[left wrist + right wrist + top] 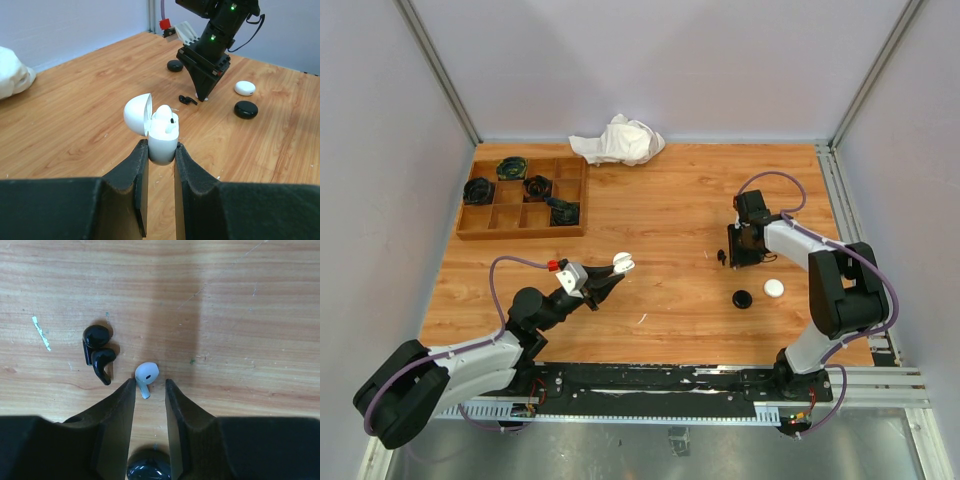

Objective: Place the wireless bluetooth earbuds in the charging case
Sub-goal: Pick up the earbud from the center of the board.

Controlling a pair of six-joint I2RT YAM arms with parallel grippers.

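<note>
Left claw (160,148) pinching glossy white open case (163,136), right claw (150,383) parted astride smooth white stemmed earbud (146,375)

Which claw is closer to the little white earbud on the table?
Right. The right claw straddles the white earbud, a finger on each side. The left claw is far off, holding the open white case.

Two arms, white shells over black joint housings.

Left arm (470,355): lilac cable (500,285) loops off it toward 12 o'clock. Red tab (553,266) beside a white wrist block.

Right arm (830,280): a like cable (775,176) arcs at its 11 o'clock. Green lights (212,37) on the black wrist housing.

Left gripper (160,147), right gripper (150,382): matte black wedge fingers, grainy surface.
</note>
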